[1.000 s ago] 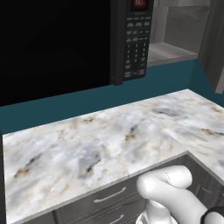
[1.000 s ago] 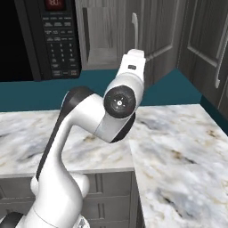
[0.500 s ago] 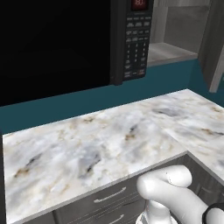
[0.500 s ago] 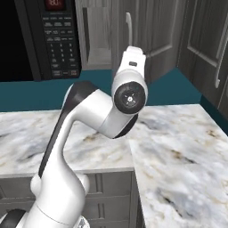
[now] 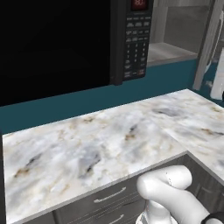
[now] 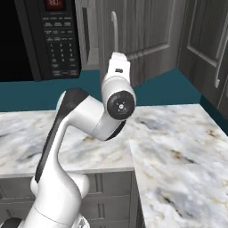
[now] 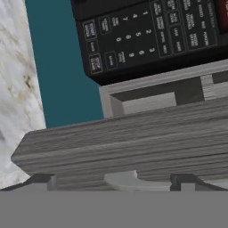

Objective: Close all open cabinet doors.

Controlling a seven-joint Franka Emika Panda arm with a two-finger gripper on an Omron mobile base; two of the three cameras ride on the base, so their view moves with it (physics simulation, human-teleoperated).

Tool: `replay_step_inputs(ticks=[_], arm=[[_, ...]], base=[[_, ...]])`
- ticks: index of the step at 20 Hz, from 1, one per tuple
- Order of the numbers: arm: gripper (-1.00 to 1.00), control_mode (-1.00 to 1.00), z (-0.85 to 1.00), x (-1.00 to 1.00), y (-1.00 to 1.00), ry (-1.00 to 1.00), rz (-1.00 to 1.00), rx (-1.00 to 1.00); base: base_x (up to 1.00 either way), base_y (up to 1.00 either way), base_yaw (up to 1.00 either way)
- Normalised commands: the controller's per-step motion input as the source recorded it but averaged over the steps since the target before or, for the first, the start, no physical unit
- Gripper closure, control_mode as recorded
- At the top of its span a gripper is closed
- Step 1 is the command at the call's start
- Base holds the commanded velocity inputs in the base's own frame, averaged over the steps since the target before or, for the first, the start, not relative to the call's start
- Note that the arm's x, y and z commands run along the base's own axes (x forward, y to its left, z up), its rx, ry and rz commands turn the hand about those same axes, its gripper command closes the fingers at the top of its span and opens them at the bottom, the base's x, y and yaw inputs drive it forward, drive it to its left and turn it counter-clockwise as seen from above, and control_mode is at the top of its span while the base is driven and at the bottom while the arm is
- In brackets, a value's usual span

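An open cabinet door (image 6: 147, 31), grey wood-grain with a vertical silver bar handle (image 6: 114, 26), stands swung out to the right of the microwave. In the left base view its edge (image 5: 209, 43) stands beside the open cabinet's shelf (image 5: 170, 50). My white hand (image 6: 118, 67) reaches up just below the handle. In the hand view, which is rolled, the door's edge (image 7: 129, 147) spans the frame close ahead. My gripper (image 7: 116, 181) is open, with a silver piece of the handle (image 7: 122, 179) between its fingertips (image 7: 44, 181).
A black microwave (image 6: 53, 35) with its keypad (image 7: 133, 35) hangs left of the open cabinet. A marble counter (image 5: 109, 140) wraps around the corner over grey drawers (image 5: 109, 197). A shut cabinet door (image 6: 200, 40) with its own handle stands on the right wall.
In the right base view my hand and the door's handle have shifted left together, and the door has swung slightly toward the cabinet.
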Motion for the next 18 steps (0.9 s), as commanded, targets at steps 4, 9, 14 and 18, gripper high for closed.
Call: replay_step_inputs(ticks=[4, 9, 14, 18], arm=[[-1.0, -1.0, -0.1, 0.3, 0.57, -0.04, 0.07, 0.0], [-1.0, -1.0, 0.0, 0.46, 0.38, 0.02, 0.06, 0.0], [-1.0, -1.0, 0.05, 0.62, 0.04, 0.12, 0.09, 0.0], [-1.0, -1.0, 0.0, 0.62, 0.0, 0.06, 0.1, 0.0]], base=[[0.0, 0.0, 0.0], [0.0, 0.0, 0.0], [0.0, 0.0, 0.0], [0.0, 0.0, 0.0]])
